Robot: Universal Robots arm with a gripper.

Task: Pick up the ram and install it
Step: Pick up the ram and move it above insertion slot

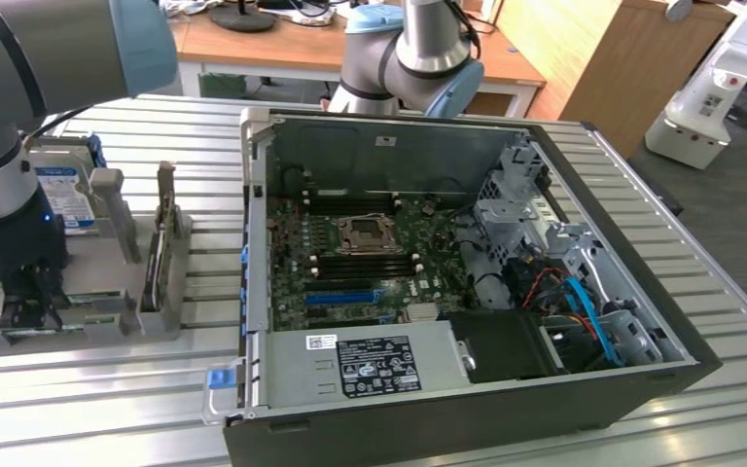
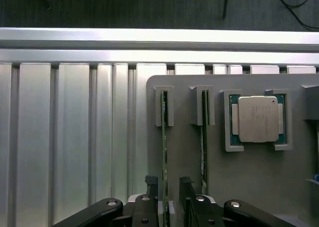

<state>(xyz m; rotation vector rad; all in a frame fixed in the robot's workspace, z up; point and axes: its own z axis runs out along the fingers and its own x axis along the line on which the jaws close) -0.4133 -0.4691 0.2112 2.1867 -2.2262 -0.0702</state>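
Thin green ram stick (image 2: 163, 137) stands on edge in grey slotted holder (image 2: 249, 187), long axis level, running left-to-right in the exterior view. Black claw (image 2: 168, 189) partly open, straddling it, gripping nothing.

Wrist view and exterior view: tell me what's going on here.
A Universal Robots arm holds its gripper low over a grey parts holder on the slatted table. The open fingers straddle one ram stick standing on edge in its slot; nothing is gripped or lifted. A second ram stick and a CPU sit beside it in the holder. On the exterior view's right lies the open computer case, its motherboard exposed.
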